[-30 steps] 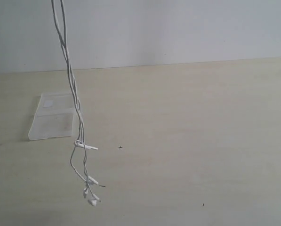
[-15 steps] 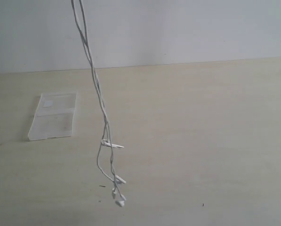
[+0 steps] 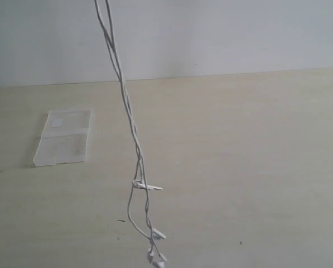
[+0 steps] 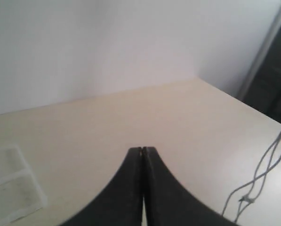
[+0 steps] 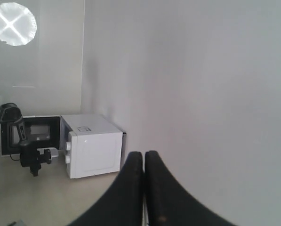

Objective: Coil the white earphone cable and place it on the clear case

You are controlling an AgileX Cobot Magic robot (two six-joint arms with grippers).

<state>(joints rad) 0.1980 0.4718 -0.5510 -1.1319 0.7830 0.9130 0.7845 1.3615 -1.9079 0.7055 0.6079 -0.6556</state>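
Exterior view: the white cable [image 3: 130, 114] hangs down from above the picture. Its earbuds [image 3: 155, 257] dangle low over the table [image 3: 255, 167], well right of the flat clear case [image 3: 63, 137].

Left wrist view: the left gripper [image 4: 142, 149] is pinched closed, with the cable [image 4: 267, 160] hanging apart from it.

Right wrist view: the right gripper [image 5: 144, 153] is closed too, and I cannot tell whether it holds anything. It faces a white microwave [image 5: 93, 150].

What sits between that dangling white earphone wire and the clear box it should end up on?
Nothing visible does. The white earphone cable hangs down over the table, and the clear case lies flat to its left in the exterior view; only bare tabletop shows between them.
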